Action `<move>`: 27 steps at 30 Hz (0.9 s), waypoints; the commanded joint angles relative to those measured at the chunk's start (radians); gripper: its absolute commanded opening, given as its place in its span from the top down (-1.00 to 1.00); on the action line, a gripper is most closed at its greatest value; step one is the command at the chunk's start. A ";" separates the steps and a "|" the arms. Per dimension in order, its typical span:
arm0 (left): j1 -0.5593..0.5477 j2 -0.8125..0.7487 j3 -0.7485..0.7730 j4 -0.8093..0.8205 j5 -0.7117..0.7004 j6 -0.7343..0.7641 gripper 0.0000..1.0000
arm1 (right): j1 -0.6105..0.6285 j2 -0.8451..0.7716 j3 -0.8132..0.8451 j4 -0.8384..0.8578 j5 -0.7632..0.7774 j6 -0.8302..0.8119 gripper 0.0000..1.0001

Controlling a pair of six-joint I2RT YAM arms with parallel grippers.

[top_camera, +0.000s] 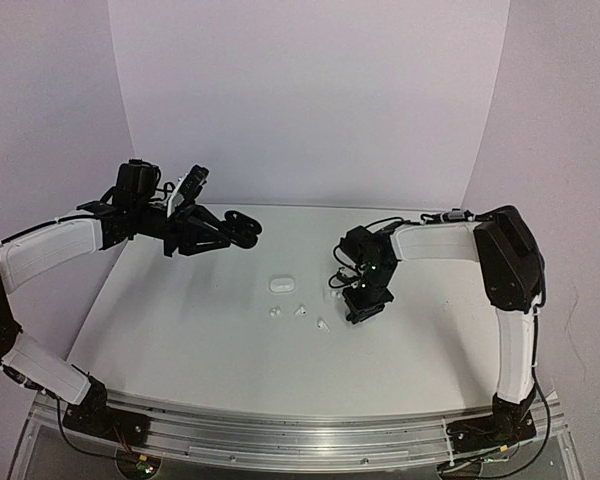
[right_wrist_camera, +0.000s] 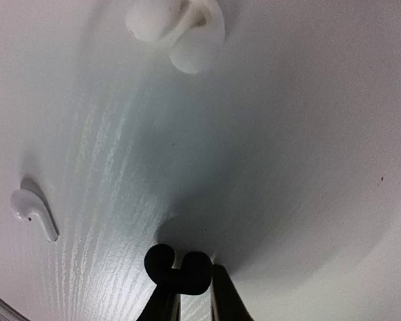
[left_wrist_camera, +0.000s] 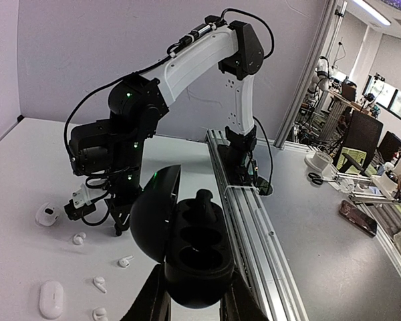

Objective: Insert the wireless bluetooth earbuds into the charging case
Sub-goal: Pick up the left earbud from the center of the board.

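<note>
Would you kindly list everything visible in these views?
black case: one, black, open, in the left pincer
black earbuds: two, black, one in the black case, the other at the tips of the right pincer
white earbuds: four, white, loose on the table
white case: one, white, closed, on the table
white object: one, white, beside the right pincer, unclear
table: one, white
left pincer: shut on the black case
right pincer: at the table surface

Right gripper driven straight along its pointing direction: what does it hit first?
The small black earbud at the tips of the right gripper, possibly touching them; just behind it, the white table surface. Depth is hard to judge.
</note>
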 commanded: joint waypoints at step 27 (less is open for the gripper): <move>-0.003 -0.117 -0.194 0.471 -0.251 -0.216 1.00 | 0.052 -0.285 0.144 0.113 0.062 0.165 1.00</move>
